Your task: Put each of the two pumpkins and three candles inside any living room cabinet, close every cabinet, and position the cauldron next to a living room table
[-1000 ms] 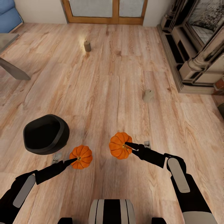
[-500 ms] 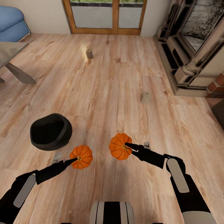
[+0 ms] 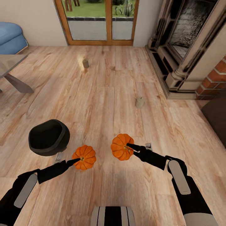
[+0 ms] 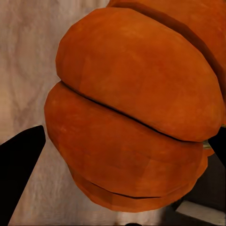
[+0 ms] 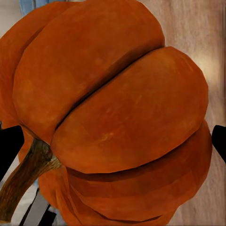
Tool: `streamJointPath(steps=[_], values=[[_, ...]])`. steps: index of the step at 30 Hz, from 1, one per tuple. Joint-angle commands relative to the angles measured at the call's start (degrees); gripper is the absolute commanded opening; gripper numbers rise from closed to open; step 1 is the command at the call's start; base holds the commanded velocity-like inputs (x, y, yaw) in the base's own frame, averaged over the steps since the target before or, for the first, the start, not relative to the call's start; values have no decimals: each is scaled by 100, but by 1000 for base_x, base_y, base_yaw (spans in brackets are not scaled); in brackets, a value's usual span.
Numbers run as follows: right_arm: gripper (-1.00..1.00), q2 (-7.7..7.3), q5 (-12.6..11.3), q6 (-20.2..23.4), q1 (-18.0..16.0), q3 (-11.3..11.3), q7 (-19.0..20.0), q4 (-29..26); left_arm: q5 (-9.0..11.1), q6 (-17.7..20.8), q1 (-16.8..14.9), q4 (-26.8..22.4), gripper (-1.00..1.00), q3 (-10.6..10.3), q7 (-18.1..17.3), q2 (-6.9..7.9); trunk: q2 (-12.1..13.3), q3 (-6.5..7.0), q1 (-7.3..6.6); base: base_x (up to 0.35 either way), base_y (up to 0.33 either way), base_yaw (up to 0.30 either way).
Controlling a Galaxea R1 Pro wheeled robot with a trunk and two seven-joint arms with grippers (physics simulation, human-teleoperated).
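I hold two orange pumpkins above the wooden floor. My left gripper (image 3: 78,160) is shut on the left pumpkin (image 3: 84,157), seen close up in the left wrist view as a pumpkin (image 4: 132,117) between black fingertips (image 4: 19,162). My right gripper (image 3: 129,147) is shut on the right pumpkin (image 3: 121,151), which shows large with its stem in the right wrist view (image 5: 113,117). The black cauldron (image 3: 48,137) stands on the floor left of the left pumpkin. One candle (image 3: 139,102) stands mid-floor and another candle (image 3: 85,63) farther back. A dark brown corner (image 3: 216,121) at the right edge looks like the cabinet.
An ornate stone fireplace (image 3: 182,47) with red brick beside it lines the right wall. A grey table (image 3: 11,67) and a blue sofa (image 3: 9,33) stand at the far left. A wood-framed glass door (image 3: 97,22) closes the far wall.
The whole head view has shifted: the camera now shows more of the door, the garden and the dark corner at right. Both grippers keep their pumpkins in the same pose.
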Motion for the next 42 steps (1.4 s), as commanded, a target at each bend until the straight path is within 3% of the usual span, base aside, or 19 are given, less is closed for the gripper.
streamJointPath(steps=[1,4,9,25,35,42], values=[[-100,7,41,20,-4,-12,52,89,-11,144,0,-41,-100,7,-9,-3,0,25,-3,0,0,-242],[-100,14,40,-124,-4,-12,55,503,-21,410,-2,-98,-100,9,-5,4,4,109,-11,0,0,-241],[-100,24,38,-371,-4,-16,57,734,11,490,0,-107,-100,49,-14,55,11,248,-24,0,0,-238],[-100,12,52,-702,-4,-18,55,850,52,514,26,-41,-100,189,-50,116,32,613,-65,-3,0,-30],[-100,6,39,-703,-4,-18,55,849,78,532,30,-45,-100,190,-59,119,46,847,-91,-288,0,-127],[-100,-2,19,-703,-4,-16,56,757,65,898,26,-91,-100,190,-59,108,55,1005,-109,-345,0,-59]])
